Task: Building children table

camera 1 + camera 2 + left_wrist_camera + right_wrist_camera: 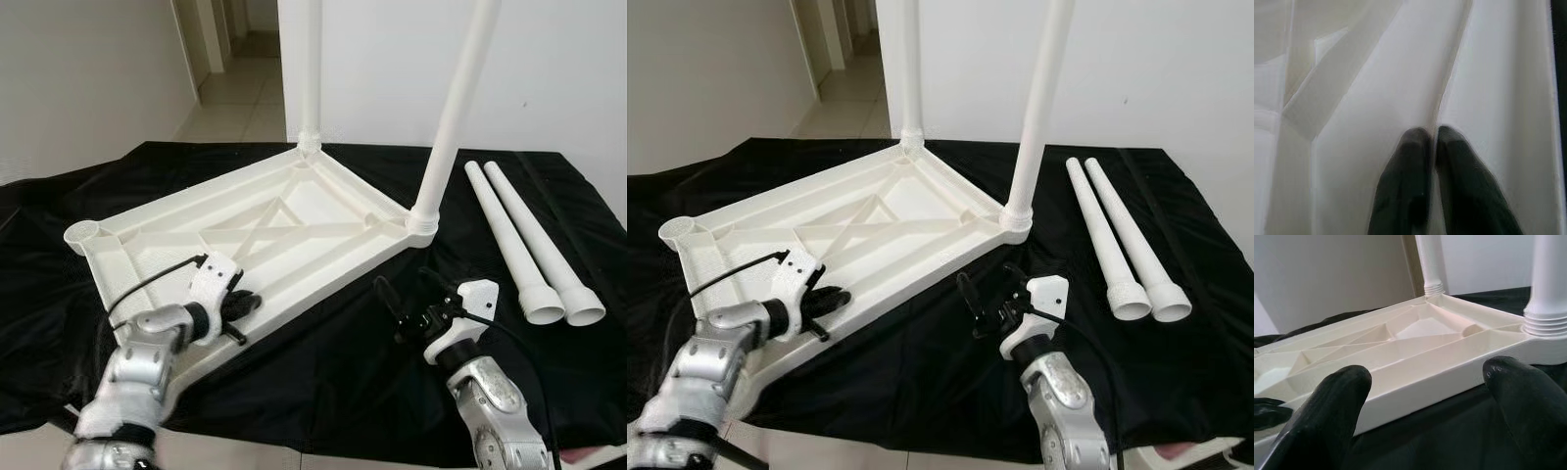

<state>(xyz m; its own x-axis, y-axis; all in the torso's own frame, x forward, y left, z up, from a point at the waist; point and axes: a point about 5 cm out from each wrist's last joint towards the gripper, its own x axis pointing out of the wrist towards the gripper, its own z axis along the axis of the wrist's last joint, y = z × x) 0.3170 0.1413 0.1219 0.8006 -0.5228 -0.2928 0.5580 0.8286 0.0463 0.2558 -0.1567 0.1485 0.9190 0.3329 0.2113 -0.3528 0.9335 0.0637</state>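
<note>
A white plastic tabletop (294,220) lies upside down on a black cloth. Two white legs stand screwed into it, one at the far corner (310,69) and one at the right corner (456,108). Two loose legs (514,240) lie side by side to the right. My left gripper (240,311) is shut, its fingertips (1413,147) closed on a thin rib inside the tabletop's near rim. My right gripper (407,294) hovers open over the cloth, short of the near right edge, with nothing between its fingers (1332,411).
An empty leg socket (83,233) sits at the tabletop's left corner. The black cloth (323,372) covers the work surface up to its front edge. A white wall stands behind, and a hallway (235,88) opens at the back left.
</note>
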